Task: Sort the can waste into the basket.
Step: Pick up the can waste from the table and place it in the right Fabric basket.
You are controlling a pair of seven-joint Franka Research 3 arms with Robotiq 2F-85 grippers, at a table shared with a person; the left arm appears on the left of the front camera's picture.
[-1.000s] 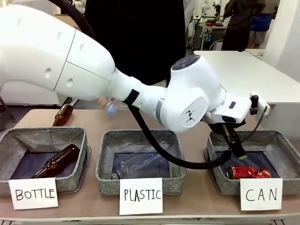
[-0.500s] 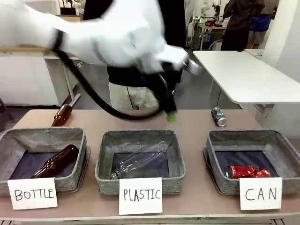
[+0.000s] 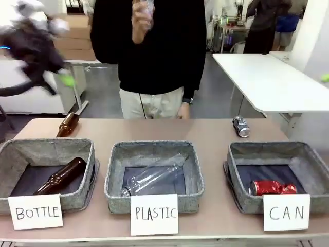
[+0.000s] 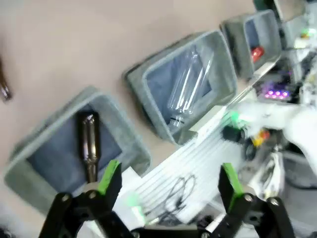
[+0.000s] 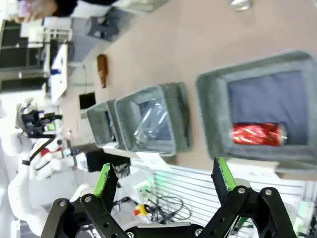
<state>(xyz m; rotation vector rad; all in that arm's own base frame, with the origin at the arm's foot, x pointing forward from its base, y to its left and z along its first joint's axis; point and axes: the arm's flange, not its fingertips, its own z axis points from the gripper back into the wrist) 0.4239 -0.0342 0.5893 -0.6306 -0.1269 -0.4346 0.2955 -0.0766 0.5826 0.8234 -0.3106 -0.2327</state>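
A shiny red can point(image 3: 272, 188) lies in the grey basket point(image 3: 308, 154) signed "CAN" at the front right. A silver can point(image 3: 240, 126) with dark print lies on the table behind that basket. My left gripper point(image 3: 60, 77) is a blur high at the far left, well away from both cans. In the left wrist view it point(image 4: 168, 181) is open and empty, high over the row of baskets, with the red can point(image 4: 256, 53) far off. My right gripper point(image 5: 164, 178) is open and empty too, looking down on the red can point(image 5: 257, 134) and the silver can point(image 5: 241, 4).
The "PLASTIC" basket point(image 3: 118, 154) in the middle holds a clear bottle, and the "BOTTLE" basket point(image 3: 20, 149) on the left holds a brown one. Another brown bottle point(image 3: 68, 124) lies on the table behind it. The person across the table holds a clear bottle point(image 3: 147, 7) up high.
My left arm swung up from over the CAN basket and back to the far left. With the arm gone, the silver can came into sight. The red can stayed in its basket.
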